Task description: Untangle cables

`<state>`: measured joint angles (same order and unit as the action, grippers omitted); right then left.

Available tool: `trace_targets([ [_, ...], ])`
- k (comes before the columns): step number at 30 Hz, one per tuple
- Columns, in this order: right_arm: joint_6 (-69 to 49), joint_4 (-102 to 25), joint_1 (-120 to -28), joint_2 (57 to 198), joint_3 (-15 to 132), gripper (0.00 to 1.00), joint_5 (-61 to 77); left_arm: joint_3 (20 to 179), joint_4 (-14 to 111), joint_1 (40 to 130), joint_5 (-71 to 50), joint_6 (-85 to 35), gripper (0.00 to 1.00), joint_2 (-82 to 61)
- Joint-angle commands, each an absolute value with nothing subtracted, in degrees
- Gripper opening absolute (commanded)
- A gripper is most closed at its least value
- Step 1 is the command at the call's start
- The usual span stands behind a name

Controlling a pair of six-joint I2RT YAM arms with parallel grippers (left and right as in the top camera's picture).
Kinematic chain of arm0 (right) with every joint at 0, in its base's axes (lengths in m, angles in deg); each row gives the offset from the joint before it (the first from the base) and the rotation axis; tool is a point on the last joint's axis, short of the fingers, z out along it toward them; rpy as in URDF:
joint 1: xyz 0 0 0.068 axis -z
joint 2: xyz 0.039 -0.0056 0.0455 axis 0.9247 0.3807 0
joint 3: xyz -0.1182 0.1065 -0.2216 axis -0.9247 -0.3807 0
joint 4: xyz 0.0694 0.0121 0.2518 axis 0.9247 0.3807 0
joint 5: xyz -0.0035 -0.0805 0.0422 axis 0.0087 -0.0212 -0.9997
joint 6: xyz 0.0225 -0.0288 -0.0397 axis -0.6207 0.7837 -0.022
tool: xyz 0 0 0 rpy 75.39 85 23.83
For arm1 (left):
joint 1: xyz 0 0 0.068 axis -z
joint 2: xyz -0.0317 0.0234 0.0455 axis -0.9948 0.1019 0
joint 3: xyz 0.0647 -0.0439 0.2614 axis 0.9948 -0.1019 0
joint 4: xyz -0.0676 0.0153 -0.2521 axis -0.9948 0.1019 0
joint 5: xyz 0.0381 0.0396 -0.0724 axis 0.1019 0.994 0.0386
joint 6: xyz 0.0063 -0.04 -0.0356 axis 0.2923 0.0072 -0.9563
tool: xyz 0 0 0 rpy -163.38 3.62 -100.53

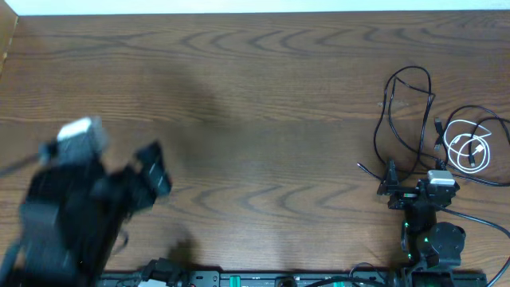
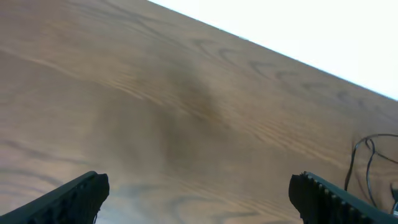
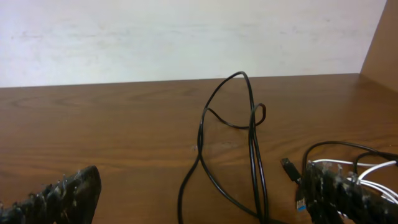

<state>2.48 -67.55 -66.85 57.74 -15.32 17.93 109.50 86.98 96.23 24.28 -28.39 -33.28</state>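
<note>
**Ana:** Where are the cables?

**Ben:** The black cable [image 3: 252, 124] lies straight ahead of the right claw [image 3: 199, 186]. Its long loop stretches away from the claw across the worktop [image 3: 93, 137], and its strands run back beneath the two fingers. The white cable [image 3: 373, 169] is coiled just off the claw's right finger, with another black strand arcing round it. A small plug [image 3: 288, 167] rests just inside that same finger.

**Ana:** And the claw itself?

**Ben:** It is spread wide and holds nothing. I'd say it waits open like that above the black strands, ready for the fingers to go down, close on them and draw the loop clear of the white coil.

**Ana:** What about the left claw [image 2: 198, 186]?

**Ben:** It is also spread wide and empty, with only bare wood between its fingers. The cables are well apart from it: just a thin black loop shows far off past its right finger. The overhead view shows that arm as a blur. My guess is it is on the move now.

**Ana:** And the surface?

**Ben:** It is brown wood grain, smooth with a dull sheen, so thin cords should slide on it easily. Beyond the right claw stands a pale, plain wall [image 3: 186, 37]. A wooden side board [image 3: 382, 43] closes the corner past the claw's right finger.
</note>
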Motion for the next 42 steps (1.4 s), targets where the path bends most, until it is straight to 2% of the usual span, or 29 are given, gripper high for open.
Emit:
trace_targets([
  [1, 3.14, -67.35, -67.39, 57.37, -15.39, 0.99, 18.41, 102.88, 87.33, 94.0, 25.5, -27.58, 0.98, -42.63],
  [14, 3.14, -67.35, -67.39, 57.37, -15.39, 0.99, 18.41, 80.58, 86.72, 88.55, 25.48, -33.35, 0.98, -74.83],
  [20, 3.14, -67.35, -67.39, 57.37, -15.39, 0.99, 18.41, 70.73, 78.11, 88.55, 25.5, -33.9, 0.98, -81.8],
  [24, 3.14, -67.35, -67.39, 57.37, -15.39, 0.99, 18.41, 63.97, 62.5, 88.55, 25.5, -33.88, 0.98, -81.78],
  [33, 3.14, -67.35, -67.39, 57.37, -15.39, 0.99, 18.41, 35.89, -0.23, 88.55, 25.53, -32.78, 0.98, -81.78],
  [37, 3.14, -67.35, -67.39, 57.37, -15.39, 0.99, 18.41, 28.0, -10.74, 88.55, 25.53, -32.78, 0.98, -81.78],
  [42, 3.14, -67.35, -67.39, 57.37, -15.39, 0.99, 18.41, 21.61, -11.9, 88.55, 25.5, -32.78, 0.98, -81.78],
])
